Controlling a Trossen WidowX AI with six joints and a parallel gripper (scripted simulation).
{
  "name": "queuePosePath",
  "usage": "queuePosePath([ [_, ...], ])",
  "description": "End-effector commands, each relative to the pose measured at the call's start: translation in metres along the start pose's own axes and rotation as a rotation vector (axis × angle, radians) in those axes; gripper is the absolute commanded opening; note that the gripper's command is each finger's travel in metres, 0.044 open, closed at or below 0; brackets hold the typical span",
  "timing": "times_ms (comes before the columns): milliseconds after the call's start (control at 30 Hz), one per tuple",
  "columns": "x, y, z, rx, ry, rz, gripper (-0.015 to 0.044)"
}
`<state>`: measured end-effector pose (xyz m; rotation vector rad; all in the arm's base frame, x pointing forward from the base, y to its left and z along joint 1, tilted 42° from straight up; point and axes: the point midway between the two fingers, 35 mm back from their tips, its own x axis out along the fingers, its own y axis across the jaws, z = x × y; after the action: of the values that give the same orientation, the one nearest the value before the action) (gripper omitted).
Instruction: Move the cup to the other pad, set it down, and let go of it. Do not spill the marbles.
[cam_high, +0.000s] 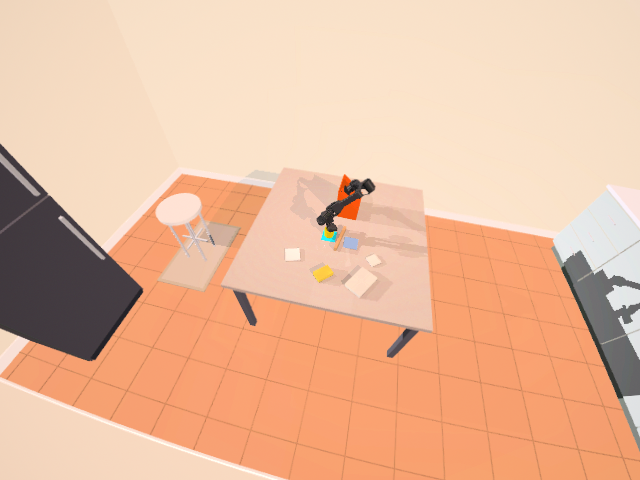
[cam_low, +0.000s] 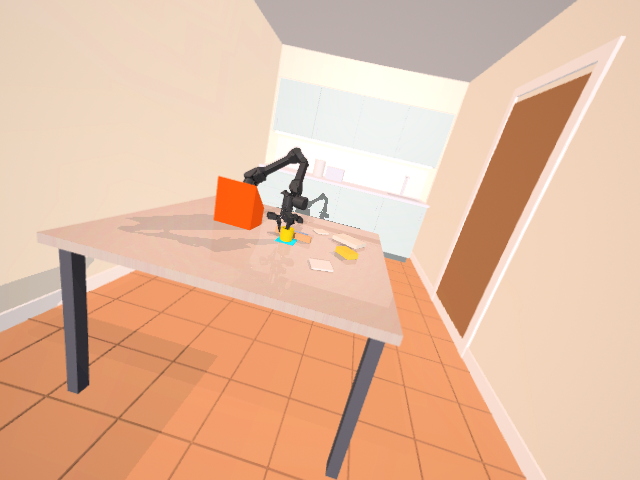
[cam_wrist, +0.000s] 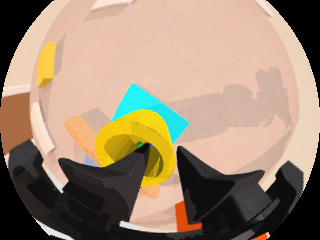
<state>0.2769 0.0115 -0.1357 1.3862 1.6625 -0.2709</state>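
The yellow cup (cam_wrist: 134, 142), a smooth, thick-walled cylinder with a rounded rim, stands on the flat cyan pad (cam_wrist: 155, 115), a thin square sheet lying on the glossy, pale worktop (cam_low: 170, 242). The black hand (cam_wrist: 163, 168) hangs directly over it with its two pointed, wedge-shaped fingers parted: it has released the cup. In the wrist view one fingertip seems to overlap the cup's rim, though whether it touches the wall is hard to tell from that angle. The cup's inside is partly in view.

Just beside the cyan pad lies a narrow tan strip (cam_high: 339, 239), and past it a pale blue square pad (cam_high: 351, 242), both flat on the worktop. Nearer the front edge sit a small cream tile (cam_high: 292, 254), a yellow block (cam_high: 322, 272), another small cream tile (cam_high: 373, 259) and a larger cream slab (cam_high: 360, 282). An orange wedge-shaped block (cam_low: 238, 202) with matte faces stands behind the arm
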Motion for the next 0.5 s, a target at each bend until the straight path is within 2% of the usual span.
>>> queuePosePath([
  [0, -0.005, 0.000, 0.001, -0.003, -0.003, 0.001, 0.0147],
  [467, -0.028, 0.001, 0.002, -0.002, -0.004, 0.001, 0.0147],
])
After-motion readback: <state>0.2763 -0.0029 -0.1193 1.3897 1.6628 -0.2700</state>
